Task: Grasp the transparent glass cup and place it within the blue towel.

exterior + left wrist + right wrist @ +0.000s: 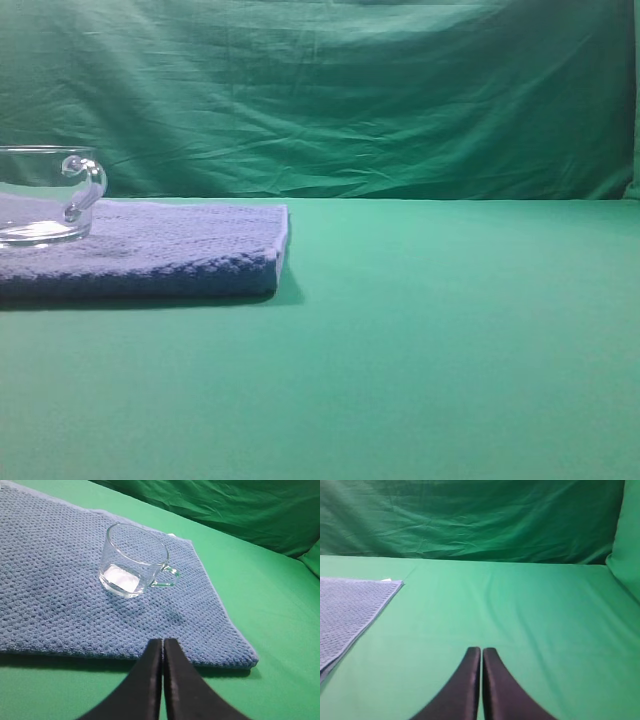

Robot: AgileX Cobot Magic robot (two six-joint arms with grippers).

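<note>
Closest to us in the left wrist view, the left gripper [163,645] shows 2 black fingers pressed together along their inner edges, with nothing between them. We see its tips hanging over the near edge of the blue towel [60,605], where the green table cover [280,630] begins.

Beyond those tips, the transparent glass cup [134,560] stands upright on the towel, well apart from the gripper. Its thick base rests on the knobbly weave and its small loop handle [167,576] points to the right in that view, toward the towel's right edge. We see nothing inside the cup.

From the right wrist view, the right gripper [481,652] is likewise closed, its 2 dark fingers meeting at the tips and holding nothing. It sits above bare green cover, with only a corner of the towel [350,610] showing at the left, well away from it.

From the exterior high view, we see the towel [150,245] as a flat folded slab at the left of the table, with the cup [45,195] on its top, cut off by the left border of the picture and its handle [88,185] turned to the right. A wrinkled green backdrop [350,90] hangs behind the table. Neither arm appears in that view.
</note>
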